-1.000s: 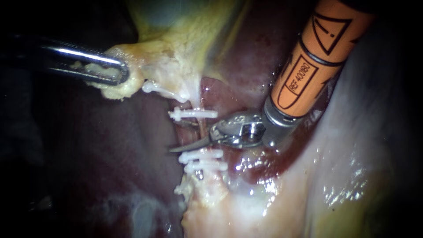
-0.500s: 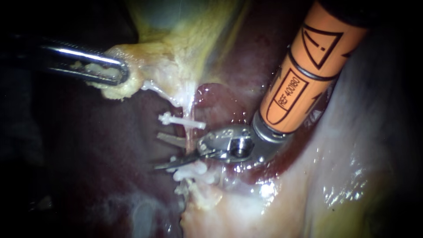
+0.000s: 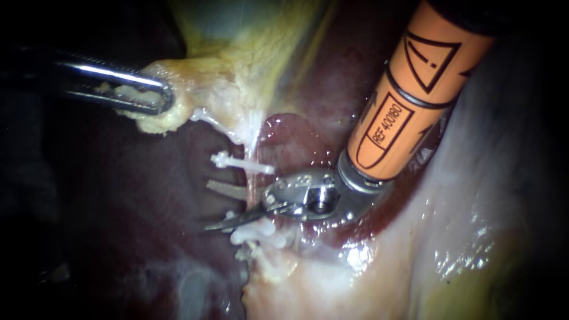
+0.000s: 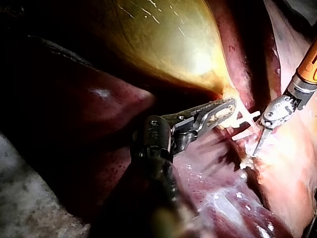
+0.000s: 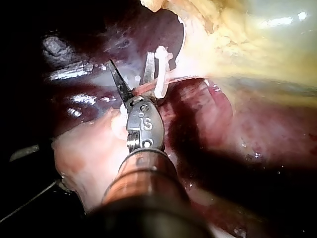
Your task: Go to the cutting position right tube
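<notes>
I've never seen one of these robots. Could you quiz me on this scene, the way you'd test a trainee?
1. True or false: the blades of the right instrument are shut.
2. What lies between those blades? A) a clip B) the tube C) the liver
3. Fill in: the jaws of the left instrument are shut on the ____.

Key: 1 false, a gap shows between them. 2 B. 3 gallbladder, at its narrow end.
</notes>
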### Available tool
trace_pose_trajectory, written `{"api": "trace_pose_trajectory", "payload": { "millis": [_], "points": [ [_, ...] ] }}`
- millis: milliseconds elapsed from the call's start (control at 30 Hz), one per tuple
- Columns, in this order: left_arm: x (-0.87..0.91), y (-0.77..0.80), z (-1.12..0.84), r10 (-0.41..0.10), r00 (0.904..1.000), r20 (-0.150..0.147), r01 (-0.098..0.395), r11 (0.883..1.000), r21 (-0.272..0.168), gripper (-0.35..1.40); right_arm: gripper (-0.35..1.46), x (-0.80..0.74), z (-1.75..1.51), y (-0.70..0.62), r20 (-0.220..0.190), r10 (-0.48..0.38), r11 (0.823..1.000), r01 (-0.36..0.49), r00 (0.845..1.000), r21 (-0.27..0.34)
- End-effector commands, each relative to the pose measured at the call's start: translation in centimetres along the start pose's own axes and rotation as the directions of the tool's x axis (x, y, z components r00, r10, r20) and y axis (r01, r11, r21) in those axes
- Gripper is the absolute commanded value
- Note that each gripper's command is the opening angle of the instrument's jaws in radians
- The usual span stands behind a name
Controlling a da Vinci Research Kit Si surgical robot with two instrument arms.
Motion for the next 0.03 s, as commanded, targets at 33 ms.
{"api": "trace_pose_trajectory", "payload": {
  "millis": [33],
  "points": [
    [0.00,0.00,0.00,0.000,1.0000,0.000,0.000,1.000,0.000,-0.35,1.41,0.00,0.00,0.00,0.000,0.000,1.000,0.000,1.000,0.000]
  ]
}}
